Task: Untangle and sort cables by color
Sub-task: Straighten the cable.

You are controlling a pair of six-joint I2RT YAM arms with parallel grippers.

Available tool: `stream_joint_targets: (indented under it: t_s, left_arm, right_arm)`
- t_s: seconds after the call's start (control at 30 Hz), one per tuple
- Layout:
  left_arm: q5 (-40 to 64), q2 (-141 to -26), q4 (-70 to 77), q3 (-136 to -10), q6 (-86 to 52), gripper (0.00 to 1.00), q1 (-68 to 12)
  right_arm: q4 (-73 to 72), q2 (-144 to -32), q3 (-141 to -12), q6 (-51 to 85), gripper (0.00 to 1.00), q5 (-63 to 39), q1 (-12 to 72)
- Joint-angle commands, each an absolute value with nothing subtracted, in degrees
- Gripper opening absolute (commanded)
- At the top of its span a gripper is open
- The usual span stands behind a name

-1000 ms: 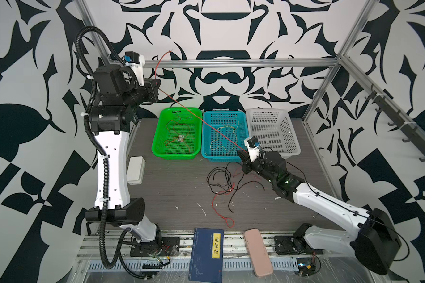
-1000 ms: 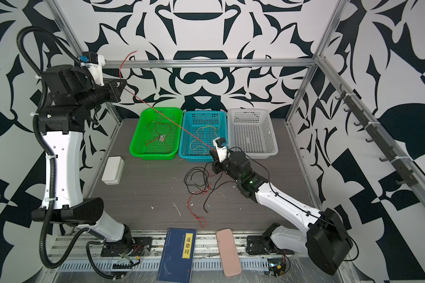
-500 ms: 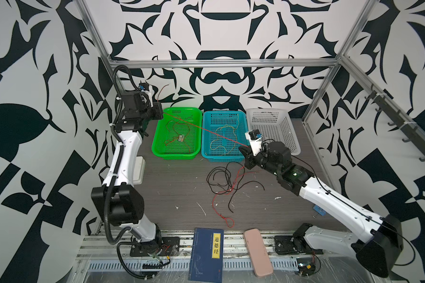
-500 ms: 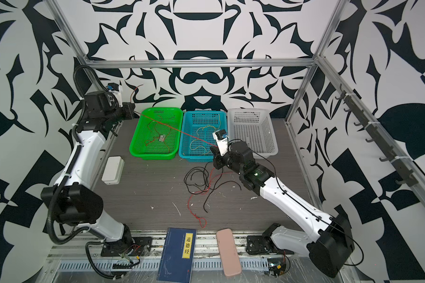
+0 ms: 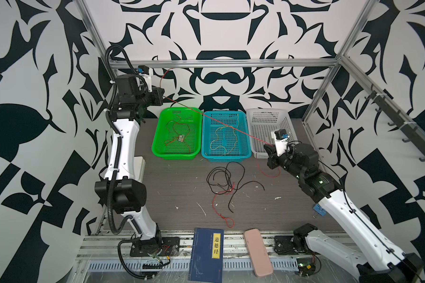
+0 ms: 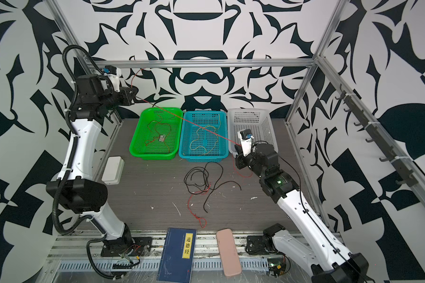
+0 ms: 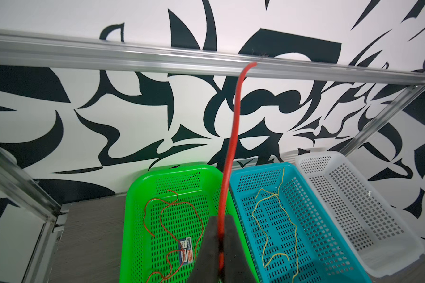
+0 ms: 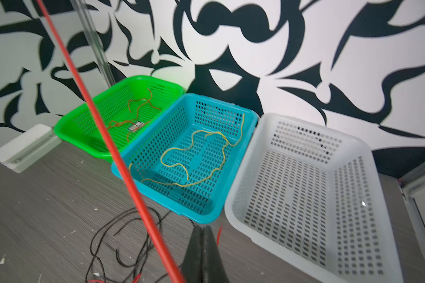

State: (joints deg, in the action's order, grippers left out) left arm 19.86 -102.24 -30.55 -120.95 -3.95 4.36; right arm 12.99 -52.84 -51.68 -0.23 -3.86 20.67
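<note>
Since half a second ago the left arm has risen into a tall, folded pose. The right gripper [image 5: 268, 148] has slid rightward from the right front corner of the sky-blue perforated plastic basket [image 5: 226, 113].

The left gripper [image 5: 161, 96] hangs high, behind and left of the blue basket, its fingers [image 7: 212, 235] clenched on a thin taut red wire [image 5: 219, 121]. That wire runs straight and diagonally above the blue basket down to the right gripper, whose fingers [image 8: 201, 242] are pressed together with the wire ending at them. A slack red loop droops below it.

Inside the blue basket lies a curling pale yellow wire [image 8: 182, 185]. In the bright green perforated basket [image 5: 157, 137], touching the blue one's left side, lies a loose red wire [image 5: 182, 123]. A white perforated basket [image 5: 268, 112] sits against the blue one's right side.

On the grey wood-grain table [image 5: 177, 186], in front of the blue basket, thin black wires [image 5: 221, 176] lie tangled with another red wire [image 5: 213, 204] that trails forward.
</note>
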Motion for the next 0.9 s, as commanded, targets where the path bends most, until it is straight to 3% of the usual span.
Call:
stream_joint_targets:
  t_s: [0.0,0.2,0.33,0.6,0.87]
  left_arm:
    - [-6.66,-106.93,-22.30,-128.77,-2.81,0.00,18.12]
    - [-1.86,-109.39,-24.87,-138.68,-10.78,0.00,26.59]
    - [0.37,-107.24,-22.95,-137.66,-16.73,0.00,32.53]
    - [5.45,-106.64,-21.80,-134.14,-22.82,0.00,40.08]
    - [7.78,-108.93,-21.23,-135.88,-25.72,0.00,42.14]
  right_arm:
    - [28.30,-48.92,-50.04,3.19,0.03,15.39,11.64]
    - [28.58,-49.73,-49.47,4.26,0.04,16.56,5.96]
    - [28.22,-51.08,-49.81,4.39,0.04,15.37,2.20]
    - [25.84,-54.10,-49.86,7.47,0.03,4.26,-16.74]
    - [26.12,-53.88,-49.00,7.65,0.05,10.51,-19.08]
